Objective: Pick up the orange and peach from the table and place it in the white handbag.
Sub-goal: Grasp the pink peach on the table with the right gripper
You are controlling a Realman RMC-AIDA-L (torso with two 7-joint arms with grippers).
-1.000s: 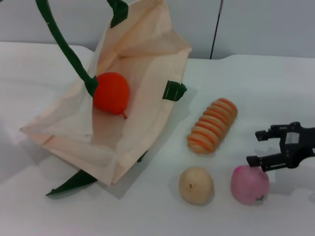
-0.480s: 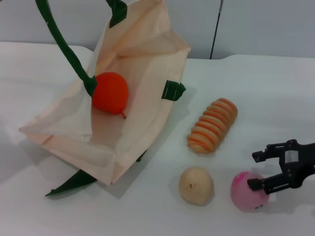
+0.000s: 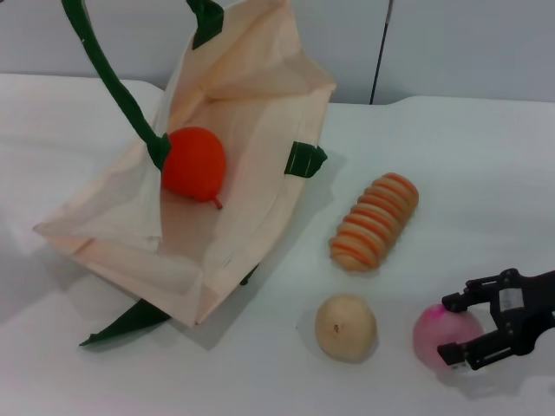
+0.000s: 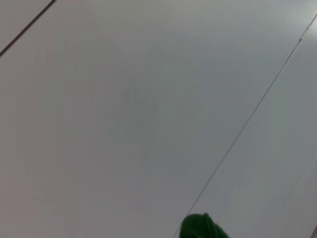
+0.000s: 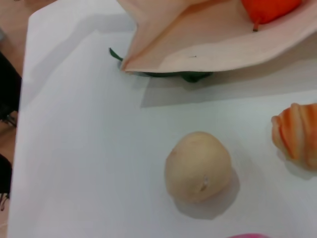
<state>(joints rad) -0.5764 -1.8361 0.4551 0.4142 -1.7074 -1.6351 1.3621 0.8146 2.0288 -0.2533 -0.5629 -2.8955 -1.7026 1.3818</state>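
The white handbag (image 3: 251,113) lies open on the table's left side, and one dark green handle (image 3: 108,78) is pulled up out of the head view. The orange (image 3: 194,163) rests inside the handbag and also shows in the right wrist view as the orange (image 5: 270,10). The pink peach (image 3: 438,334) sits on the table at the front right. My right gripper (image 3: 449,328) is open and low over it, with one finger on each side of the fruit. The left gripper is out of sight; its wrist view shows only a bit of green strap (image 4: 200,228).
A beige-tan round fruit (image 3: 345,327) lies just left of the peach, seen closer as the beige fruit (image 5: 198,166). An oblong orange-and-tan striped piece (image 3: 375,221) lies behind it, to the right of the bag. A green strap (image 3: 126,322) pokes out under the bag's near corner.
My right gripper has come down and toward the table's front edge, from beside the peach to straddling it. The bag and the orange have hardly moved.
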